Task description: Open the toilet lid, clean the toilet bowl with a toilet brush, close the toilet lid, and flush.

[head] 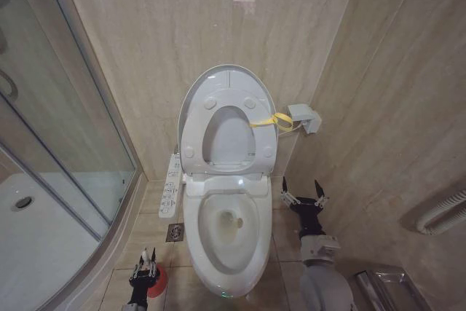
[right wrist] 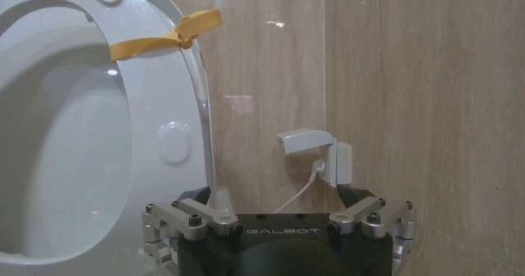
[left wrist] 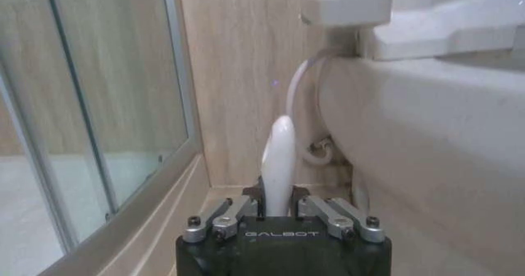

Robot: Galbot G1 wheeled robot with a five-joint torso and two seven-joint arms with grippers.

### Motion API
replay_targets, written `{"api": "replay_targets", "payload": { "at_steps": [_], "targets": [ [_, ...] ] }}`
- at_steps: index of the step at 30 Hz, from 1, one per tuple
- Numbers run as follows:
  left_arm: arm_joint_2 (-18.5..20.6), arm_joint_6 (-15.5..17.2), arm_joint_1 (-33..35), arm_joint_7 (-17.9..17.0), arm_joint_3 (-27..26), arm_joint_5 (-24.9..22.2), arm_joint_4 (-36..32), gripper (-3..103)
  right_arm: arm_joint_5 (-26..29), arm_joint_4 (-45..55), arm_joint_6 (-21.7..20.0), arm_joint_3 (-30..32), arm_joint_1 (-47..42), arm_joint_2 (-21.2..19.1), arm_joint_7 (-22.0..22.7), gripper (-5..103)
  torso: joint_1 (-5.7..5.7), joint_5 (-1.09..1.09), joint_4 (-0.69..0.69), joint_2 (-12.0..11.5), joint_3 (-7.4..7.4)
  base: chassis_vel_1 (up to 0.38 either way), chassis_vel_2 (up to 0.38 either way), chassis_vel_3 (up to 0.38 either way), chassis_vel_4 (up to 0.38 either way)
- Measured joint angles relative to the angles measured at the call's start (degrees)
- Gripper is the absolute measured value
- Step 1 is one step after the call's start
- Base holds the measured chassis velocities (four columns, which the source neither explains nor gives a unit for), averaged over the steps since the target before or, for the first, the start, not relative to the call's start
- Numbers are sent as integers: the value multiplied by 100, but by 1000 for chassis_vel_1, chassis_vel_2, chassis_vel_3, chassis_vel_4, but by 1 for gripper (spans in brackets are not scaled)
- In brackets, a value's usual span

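Two grippers are low by the toilet bowl (head: 222,231). The left gripper (left wrist: 277,211) is down by the red holder cup (head: 158,282) with its fingers closing on the toilet brush (left wrist: 277,159), a thin, light, smooth stick; its dark head is probably in the cup. The right gripper (head: 304,196) waits beside the bowl, fingers apart. The toilet lid (head: 227,81) stands up against the wall.
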Motion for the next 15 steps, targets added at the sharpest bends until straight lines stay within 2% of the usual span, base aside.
{"api": "replay_targets", "payload": {
  "at_steps": [4,5,11,15],
  "targets": [
    [-6,-96,172,-11,-22,50,-278,32,0,0,0,0,0,0,0,100,0,0,-1,0,0,0,0,0,0],
    [-5,-171,239,-13,-47,110,-347,20,0,0,0,0,0,0,0,100,0,0,-1,0,0,0,0,0,0],
    [10,-325,510,-23,-139,273,-589,20,0,0,0,0,0,0,0,100,0,0,0,0,0,0,0,0,0],
    [38,-365,836,-52,-167,337,-1046,20,0,0,0,0,0,0,0,100,0,0,0,0,0,0,0,0,0]
  ]
}}
